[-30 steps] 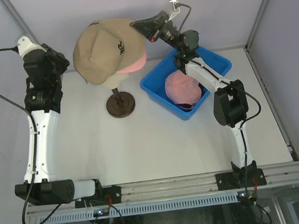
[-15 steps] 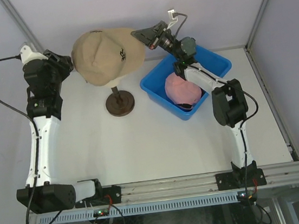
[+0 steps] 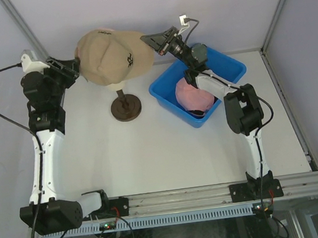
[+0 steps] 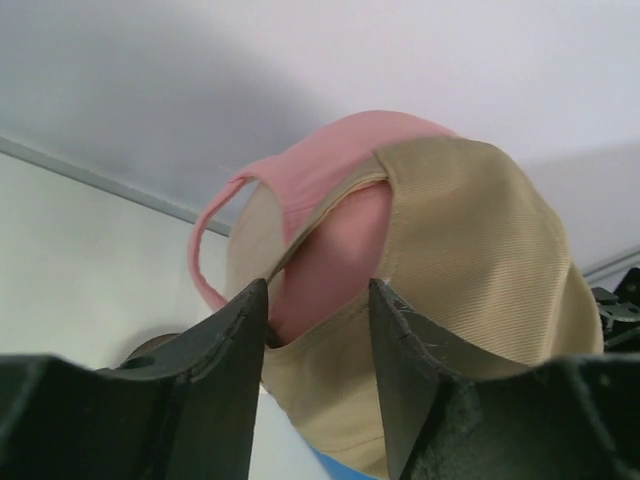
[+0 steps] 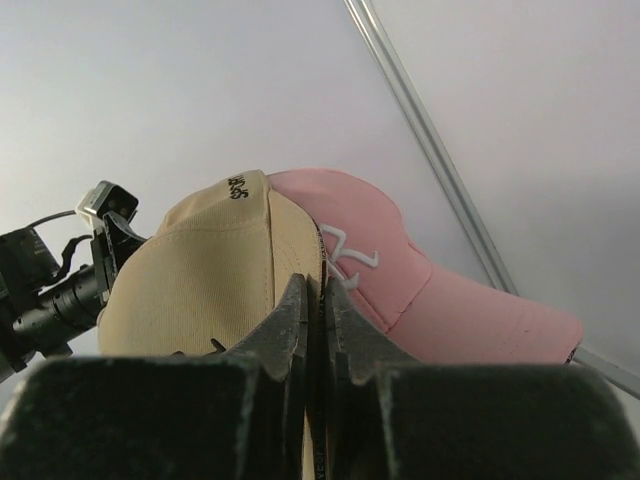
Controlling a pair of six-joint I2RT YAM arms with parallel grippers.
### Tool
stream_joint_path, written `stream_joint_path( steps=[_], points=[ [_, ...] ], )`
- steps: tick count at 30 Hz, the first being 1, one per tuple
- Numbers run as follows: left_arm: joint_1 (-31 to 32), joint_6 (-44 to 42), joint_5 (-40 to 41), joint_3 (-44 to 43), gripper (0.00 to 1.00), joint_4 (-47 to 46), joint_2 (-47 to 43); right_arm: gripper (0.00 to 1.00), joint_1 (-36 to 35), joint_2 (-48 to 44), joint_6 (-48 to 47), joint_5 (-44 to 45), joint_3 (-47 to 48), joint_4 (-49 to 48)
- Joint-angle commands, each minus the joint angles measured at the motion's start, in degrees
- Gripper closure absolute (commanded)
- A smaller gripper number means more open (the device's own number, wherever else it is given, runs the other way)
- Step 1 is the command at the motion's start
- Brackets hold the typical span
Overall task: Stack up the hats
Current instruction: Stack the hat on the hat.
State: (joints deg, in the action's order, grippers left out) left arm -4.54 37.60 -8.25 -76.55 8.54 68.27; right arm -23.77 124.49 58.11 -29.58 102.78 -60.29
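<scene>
- I see the right claw [image 5: 314, 290] pinched shut on the tan cap [image 5: 210, 270] by its brim; its black stitching is unreadable.
- On the left claw [image 4: 317, 300], the jaws are parted, with both caps just ahead.
- Just beyond the right claw, the pink cap [image 5: 400, 280] has a stylized logo in white.

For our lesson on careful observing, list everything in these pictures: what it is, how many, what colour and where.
tan cap: one, tan, topmost on the stand
stacked pink cap: one, pink, under the tan cap
binned pink cap: one, pink, inside the bin
dark item: one, black, under the binned pink cap, mostly hidden
bin: one, blue, right of the stand
stand base: one, brown, on the table
table: one, white
left gripper: one, black, open behind the caps
right gripper: one, black, shut on the tan cap
</scene>
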Motion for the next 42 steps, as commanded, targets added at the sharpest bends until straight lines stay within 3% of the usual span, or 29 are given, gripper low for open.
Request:
stream_joint_path(
  steps=[1, 8, 10, 31, 42],
  points=[
    [-0.2, 3.0, -4.3, 1.4, 0.56, -5.2, 0.3, 1.00, -0.5, -2.3, -3.1, 0.1, -1.0, 1.5],
    [-0.2, 4.5, -6.9, 1.5, 0.95, -8.0, 1.3, 1.00, -0.9, -4.0, -3.1, -0.8, -1.6, 2.1],
    [-0.3, 4.5, -6.6, 1.9, 0.99, -7.9, 0.5, 1.00, -1.2, -4.6, -3.1, -1.1, -2.1, 2.1],
    [-0.2, 5.0, -0.6, 8.0, 0.99, -6.9, -11.1, 1.00, -5.5, -15.8, -3.1, -4.7, -11.6, 3.0],
    [-0.2, 4.0, 1.1, 12.4, 0.80, -3.5, -21.0, 1.00, -8.9, -23.9, -3.1, -6.1, -19.8, 2.8]
  ],
)
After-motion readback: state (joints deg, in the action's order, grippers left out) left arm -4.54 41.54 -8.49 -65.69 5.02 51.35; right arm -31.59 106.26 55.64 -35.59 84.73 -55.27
